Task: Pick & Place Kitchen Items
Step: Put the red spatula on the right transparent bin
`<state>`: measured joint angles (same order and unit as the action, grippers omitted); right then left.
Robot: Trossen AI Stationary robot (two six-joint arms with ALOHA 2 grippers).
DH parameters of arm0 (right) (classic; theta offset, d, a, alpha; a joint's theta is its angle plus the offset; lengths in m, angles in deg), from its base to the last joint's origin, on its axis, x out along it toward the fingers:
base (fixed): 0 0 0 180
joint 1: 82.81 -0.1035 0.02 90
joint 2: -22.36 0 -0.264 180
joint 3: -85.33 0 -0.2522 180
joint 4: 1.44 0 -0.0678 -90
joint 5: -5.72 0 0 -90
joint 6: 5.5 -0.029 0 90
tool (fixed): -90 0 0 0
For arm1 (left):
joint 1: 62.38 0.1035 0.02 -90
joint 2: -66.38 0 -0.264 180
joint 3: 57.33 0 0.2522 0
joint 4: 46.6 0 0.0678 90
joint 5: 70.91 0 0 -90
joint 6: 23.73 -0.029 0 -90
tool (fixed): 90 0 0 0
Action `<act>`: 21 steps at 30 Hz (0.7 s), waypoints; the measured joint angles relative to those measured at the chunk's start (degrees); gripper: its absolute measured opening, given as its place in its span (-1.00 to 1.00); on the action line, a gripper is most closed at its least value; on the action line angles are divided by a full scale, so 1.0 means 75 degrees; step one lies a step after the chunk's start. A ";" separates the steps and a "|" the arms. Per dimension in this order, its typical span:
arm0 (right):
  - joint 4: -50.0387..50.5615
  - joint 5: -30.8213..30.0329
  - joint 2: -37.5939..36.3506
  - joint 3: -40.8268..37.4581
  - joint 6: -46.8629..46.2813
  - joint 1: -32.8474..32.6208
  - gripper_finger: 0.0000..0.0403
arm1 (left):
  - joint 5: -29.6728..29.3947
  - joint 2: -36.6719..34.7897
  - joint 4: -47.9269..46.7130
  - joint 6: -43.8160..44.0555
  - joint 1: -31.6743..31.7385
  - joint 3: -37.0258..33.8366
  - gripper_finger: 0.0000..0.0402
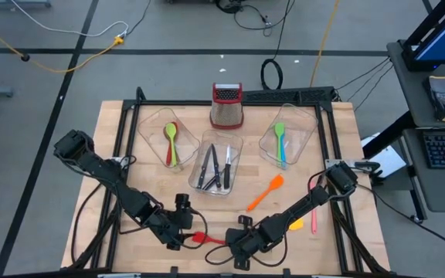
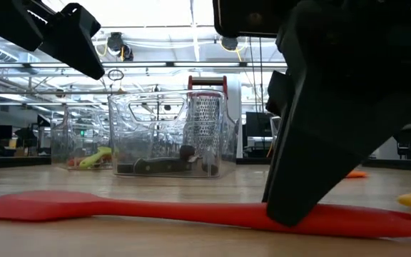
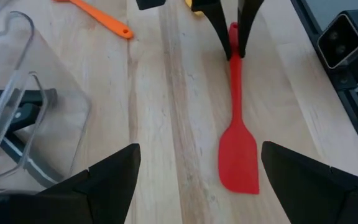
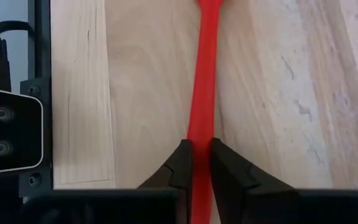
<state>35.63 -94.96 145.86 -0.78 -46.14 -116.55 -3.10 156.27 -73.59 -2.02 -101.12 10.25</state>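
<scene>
Red spatula (image 4: 202, 93) between right gripper (image 4: 196, 163) fingers (image 4: 229, 174)

The red spatula (image 4: 202, 93) lay flat on the wood, handle pinched between my right pincer's (image 4: 196, 163) fingers, its blade pointing away toward my left pincer (image 3: 194, 180).

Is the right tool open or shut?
Shut: the right tool has both fingers pressed on the red spatula handle.
</scene>
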 joint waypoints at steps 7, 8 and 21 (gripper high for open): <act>-0.0235 -0.0209 -0.0459 -0.0008 0.0338 0.0003 -0.97 | -0.0059 0.0000 0.0002 0.0017 0.0001 0.0001 0.67; -0.0180 -0.0226 -0.0497 -0.0007 0.0353 0.0005 -0.98 | -0.0059 0.0000 0.0002 0.0041 0.0001 0.0001 0.67; -0.0317 -0.0348 -0.0741 -0.0029 0.0841 0.0051 -0.99 | -0.0062 0.0000 0.0005 0.0155 -0.0031 -0.0002 0.67</act>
<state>33.26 -97.57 140.30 -1.00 -39.83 -116.16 -3.56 156.27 -73.55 -0.86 -101.36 10.24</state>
